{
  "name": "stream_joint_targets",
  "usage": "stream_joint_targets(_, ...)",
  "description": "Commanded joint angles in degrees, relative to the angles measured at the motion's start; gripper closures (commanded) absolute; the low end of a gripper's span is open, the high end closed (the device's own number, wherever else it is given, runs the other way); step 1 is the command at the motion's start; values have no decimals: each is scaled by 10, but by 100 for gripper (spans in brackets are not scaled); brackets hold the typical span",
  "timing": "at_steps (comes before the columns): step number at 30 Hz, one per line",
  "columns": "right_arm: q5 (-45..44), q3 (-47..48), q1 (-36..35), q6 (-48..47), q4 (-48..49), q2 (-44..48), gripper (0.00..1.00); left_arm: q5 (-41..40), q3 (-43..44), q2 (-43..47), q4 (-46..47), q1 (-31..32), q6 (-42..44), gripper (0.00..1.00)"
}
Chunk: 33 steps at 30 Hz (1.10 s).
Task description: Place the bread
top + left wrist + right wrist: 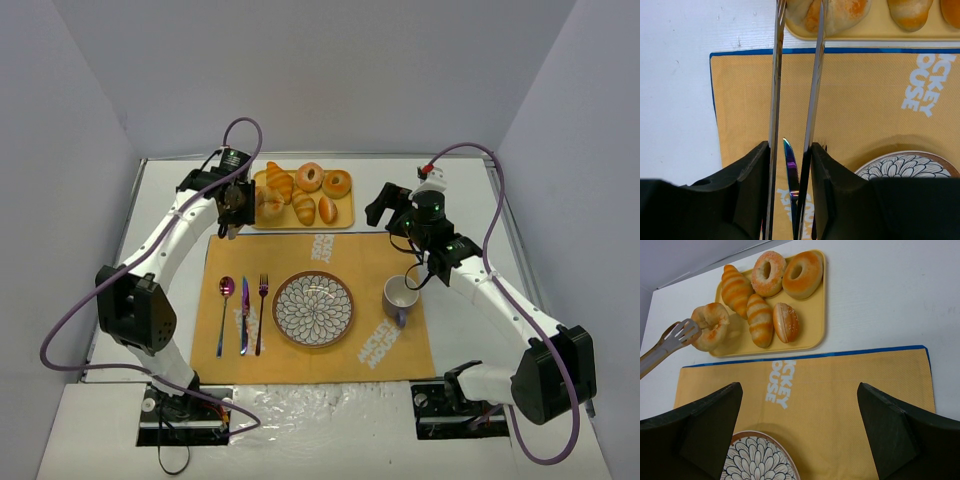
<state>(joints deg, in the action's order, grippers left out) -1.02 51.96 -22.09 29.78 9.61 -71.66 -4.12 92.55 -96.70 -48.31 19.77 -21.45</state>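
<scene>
The left pincer (789,146) is clamped on a pair of long silver metal tongs (775,85), its black fingers pressing the two blades from outside. In the left wrist view the blades run up the middle of the frame to the top edge. There their tips reach the round, knobbly golden-brown bread (715,335), one blade on each side of it. The bread sits at the left end of a flat yellow tray (812,315) in the upper left of the right wrist view. Whether it rests on the tray or is slightly raised cannot be told.

Beside it on the tray lie two ridged croissants (760,315), a small split roll (786,321) and two ring donuts (802,274).

The right pincer (799,390) is spread wide and holds nothing. It hangs above an orange woven placemat (865,380) on the white desk (880,290).

In the top view the placemat carries a round plate with a black-and-white petal pattern (313,309) at its centre. A grey mug (401,297) stands to the plate's right. An iridescent spoon (226,300), knife (244,315) and fork (262,310) lie to its left.
</scene>
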Motion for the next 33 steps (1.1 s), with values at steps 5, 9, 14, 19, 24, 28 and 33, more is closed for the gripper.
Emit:
stream_joint_targets(5, -5, 10, 4, 0, 38, 9, 4, 15, 31, 63, -6, 3, 14, 100)
stream_joint_targets(9, -7, 15, 4, -1, 38, 3, 4, 36, 21, 89, -15, 4, 19, 100)
stream_joint_targets(14, -7, 23, 4, -3, 39, -6, 4, 67, 0, 122, -28, 10, 27, 100)
stream_joint_targets(19, -11, 32, 4, -7, 39, -13, 5, 102, -21, 160, -45, 24, 39, 100)
stream_joint_targets(24, -15, 40, 4, -10, 39, -17, 5, 129, -52, 195, -64, 51, 54, 100)
stream_joint_targets(28, -20, 46, 4, -12, 37, -20, 5, 143, -82, 225, -77, 81, 57, 100)
stream_joint_targets(33, -27, 53, 4, -17, 33, -24, 5, 149, -117, 264, -92, 125, 54, 100)
